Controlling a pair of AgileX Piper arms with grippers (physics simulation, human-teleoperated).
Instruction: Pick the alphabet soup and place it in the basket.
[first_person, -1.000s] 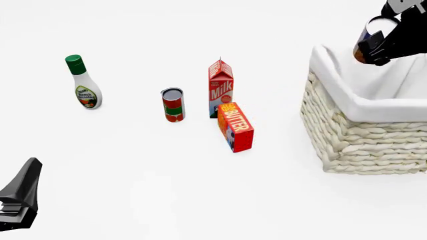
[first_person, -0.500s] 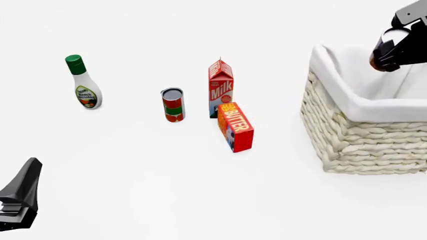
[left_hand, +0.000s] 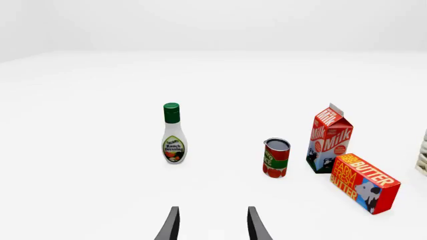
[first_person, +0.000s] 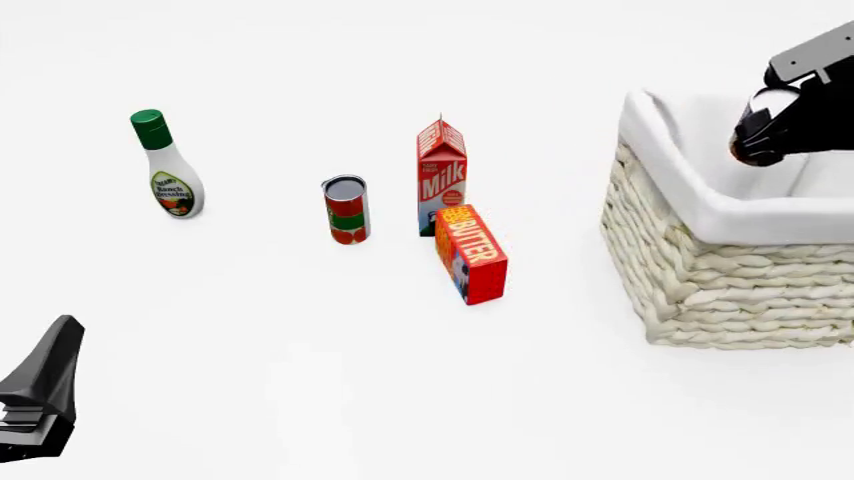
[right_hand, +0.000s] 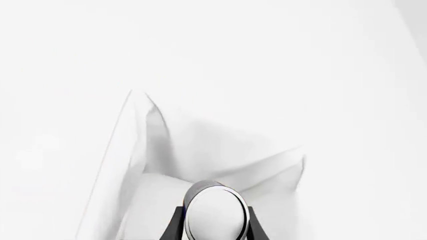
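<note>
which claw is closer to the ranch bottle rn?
Left. The left claw sits near the table edge below the ranch bottle; the right claw holds the alphabet soup over the basket.

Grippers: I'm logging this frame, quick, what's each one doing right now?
Left gripper: open, holding nothing.
Right gripper: shut on the alphabet soup, above the basket.
</note>
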